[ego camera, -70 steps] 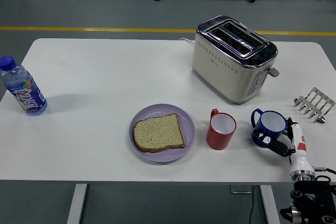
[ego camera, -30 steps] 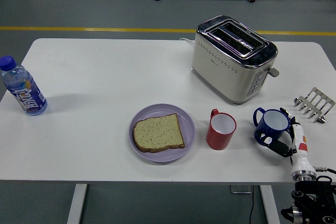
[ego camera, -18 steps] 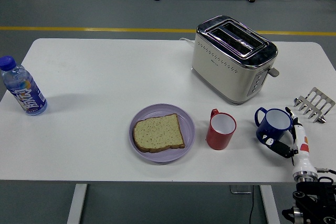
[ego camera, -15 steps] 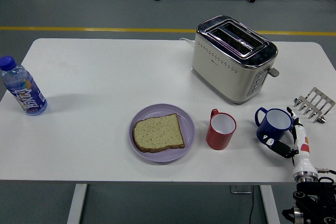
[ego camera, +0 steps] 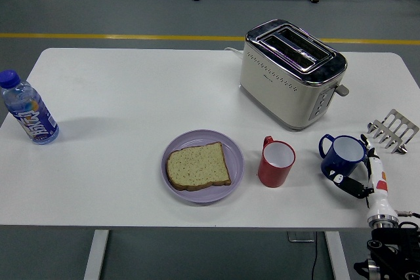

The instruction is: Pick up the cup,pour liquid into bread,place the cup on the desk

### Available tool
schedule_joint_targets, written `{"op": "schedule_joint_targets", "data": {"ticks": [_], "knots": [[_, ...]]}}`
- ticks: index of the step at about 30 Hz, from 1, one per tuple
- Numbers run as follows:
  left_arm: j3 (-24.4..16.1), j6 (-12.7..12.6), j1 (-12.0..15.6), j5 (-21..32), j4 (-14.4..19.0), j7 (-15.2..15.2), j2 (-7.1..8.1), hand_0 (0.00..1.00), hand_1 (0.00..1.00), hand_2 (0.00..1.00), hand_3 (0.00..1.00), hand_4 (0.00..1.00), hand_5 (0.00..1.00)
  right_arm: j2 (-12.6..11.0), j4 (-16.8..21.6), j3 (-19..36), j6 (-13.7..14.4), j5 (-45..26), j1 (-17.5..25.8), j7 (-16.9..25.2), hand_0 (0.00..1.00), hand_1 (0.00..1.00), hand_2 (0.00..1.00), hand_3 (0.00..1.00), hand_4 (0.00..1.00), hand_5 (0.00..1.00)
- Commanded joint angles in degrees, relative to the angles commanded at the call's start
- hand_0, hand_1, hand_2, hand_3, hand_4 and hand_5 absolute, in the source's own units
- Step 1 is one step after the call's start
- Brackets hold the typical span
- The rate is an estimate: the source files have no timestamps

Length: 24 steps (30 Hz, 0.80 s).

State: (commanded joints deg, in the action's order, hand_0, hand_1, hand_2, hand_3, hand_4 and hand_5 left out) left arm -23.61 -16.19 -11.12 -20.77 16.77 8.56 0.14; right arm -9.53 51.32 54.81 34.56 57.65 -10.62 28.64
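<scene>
Right now your right hand [ego camera: 364, 178] has its open fingers against the blue cup [ego camera: 344, 157] near the table's [ego camera: 131, 96] right edge. That cup sits upright, well apart from the bread [ego camera: 197, 166] on the purple plate [ego camera: 233, 155], with a red cup [ego camera: 276, 162] between them.

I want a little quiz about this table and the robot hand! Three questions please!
1. True or false: the bread lies inside the toaster.
2. Which cup is the right robot hand touching? A) red cup B) blue cup C) neither
3. Fill in: the bottle stands near the table's ____ edge.

Key:
1. False, it lies on the purple plate.
2. B
3. left
</scene>
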Motion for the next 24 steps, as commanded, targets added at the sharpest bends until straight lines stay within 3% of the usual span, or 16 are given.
{"op": "schedule_joint_targets", "data": {"ticks": [16,24], "knots": [[0.53,-0.03,-0.18,0.99,0.00,-0.33,0.05,0.680,0.681,0.691,0.541,0.253,0.998,0.02,2.56,2.35,0.82,3.56,0.67,-1.27,0.958,0.871,0.980,0.998,0.985,0.042],[0.74,-0.04,-0.27,1.29,-0.01,-0.46,0.11,0.680,0.681,0.690,0.541,0.253,0.998,-0.43,5.58,3.96,1.56,6.07,1.93,-2.01,0.971,0.876,0.982,0.998,0.993,0.042]]}}
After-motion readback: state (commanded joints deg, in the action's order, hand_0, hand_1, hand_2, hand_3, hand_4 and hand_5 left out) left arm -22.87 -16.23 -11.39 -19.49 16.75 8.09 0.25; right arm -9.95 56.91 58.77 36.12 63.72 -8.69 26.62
